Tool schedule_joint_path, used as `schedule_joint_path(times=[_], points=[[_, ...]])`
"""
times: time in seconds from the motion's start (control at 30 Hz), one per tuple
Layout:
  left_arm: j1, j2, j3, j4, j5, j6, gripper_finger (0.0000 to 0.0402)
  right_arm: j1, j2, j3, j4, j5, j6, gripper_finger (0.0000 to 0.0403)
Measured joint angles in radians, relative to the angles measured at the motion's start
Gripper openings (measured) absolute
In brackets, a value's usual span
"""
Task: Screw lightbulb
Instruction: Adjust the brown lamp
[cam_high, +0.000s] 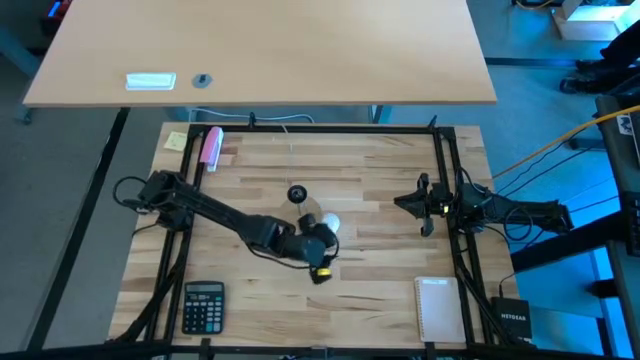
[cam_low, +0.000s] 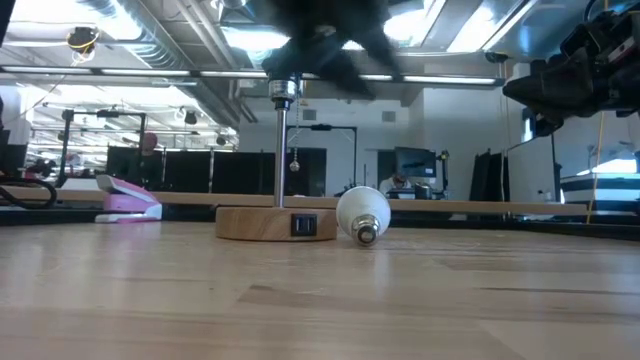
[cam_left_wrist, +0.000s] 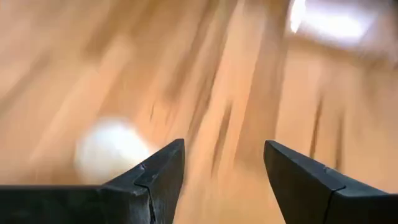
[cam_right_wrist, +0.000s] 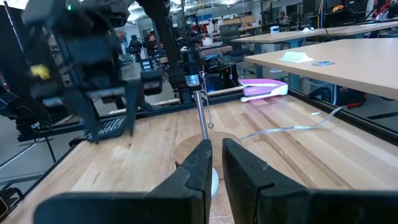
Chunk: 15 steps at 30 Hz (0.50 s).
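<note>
Calculator (cam_high: 203, 305) sat at the bench's (cam_high: 380, 180) left front. Mid-bench, the left claw (cam_left_wrist: 224, 168) hung over the lightbulb (cam_low: 362, 213), jaws apart and empty; it needed to centre on the globe lying beside the lamp base (cam_low: 276, 222). The right claw (cam_right_wrist: 216, 163), nearly closed, waited at the right.

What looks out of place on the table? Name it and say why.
The lightbulb lies on its side on the wood beside the lamp base, not in the socket. The left end effector hovers open above it.
</note>
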Motion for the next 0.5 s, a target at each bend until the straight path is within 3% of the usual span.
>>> schedule_joint_path(times=[0.17, 0.23, 0.4, 0.5], points=[[-0.004, 0.000, -0.051, -0.114, -0.006, -0.070, 0.0197, 0.000, 0.000, 0.000, 0.000, 0.000, 0.000, 0.0042], [-0.004, 0.000, -0.075, -0.106, -0.008, -0.072, 0.0162, 0.000, 0.000, 0.000, 0.000, 0.000, 0.000, 0.0042], [0.017, 0.000, -0.136, -0.087, 0.077, -0.107, 0.0031, 0.000, 0.000, 0.000, 0.000, 0.000, 0.000, 0.0042], [0.035, 0.000, -0.183, -0.060, 0.079, -0.108, 0.0012, 0.000, 0.000, 0.000, 0.000, 0.000, 0.000, 0.0042]])
